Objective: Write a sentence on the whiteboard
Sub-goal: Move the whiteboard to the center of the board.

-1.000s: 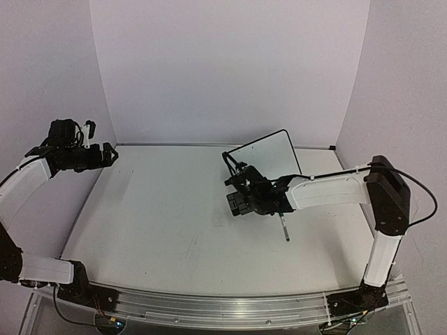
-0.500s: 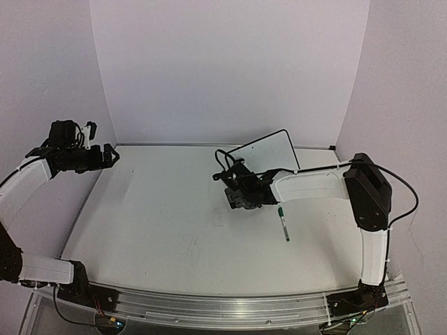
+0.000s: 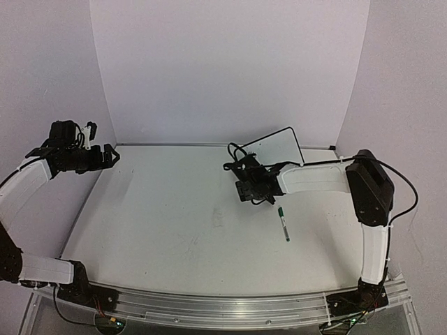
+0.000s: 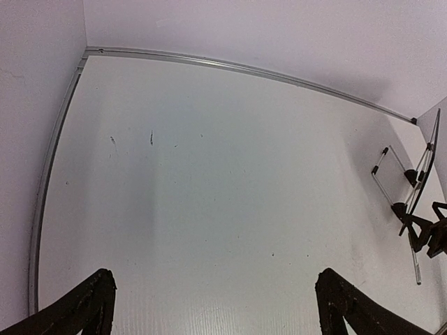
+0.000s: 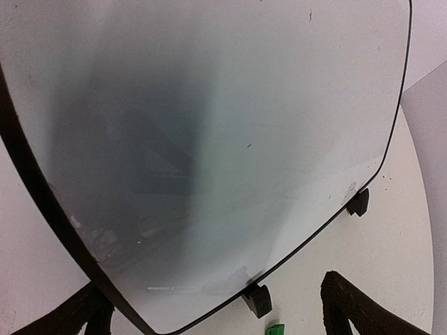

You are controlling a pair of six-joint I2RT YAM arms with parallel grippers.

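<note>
A white tabletop (image 3: 174, 230) fills the scene, with pale walls at the back and on both sides.

Your right arm (image 3: 370, 202) rises from the near right corner, bends, and reaches left across the tabletop towards the back centre. Your left arm (image 3: 21, 188) curves up along the left edge and ends high near the back left corner.

The whiteboard (image 3: 279, 148) stands at the back of the tabletop, right of centre, near the back wall. It leans back on its feet, and its thin black frame has rounded corners. In the right wrist view the whiteboard (image 5: 209, 139) fills almost the whole picture, its face white with a grey shadow and a few tiny specks.

Your right tool (image 3: 250, 183) is released, with its fingers (image 5: 342, 300) spread wide. It sits just in front of the board's lower left corner and faces the board. Whether it touches the board cannot be told.

Your left tool (image 3: 105, 155) is also released, its fingers (image 4: 98, 296) wide apart. It hangs above the tabletop's left edge, well apart from the board.

A marker (image 3: 283, 223) with a green cap lies flat on the tabletop, in front of the board and just beside the right tool.

Two small black feet (image 5: 257, 299) show under the board's lower edge.
</note>
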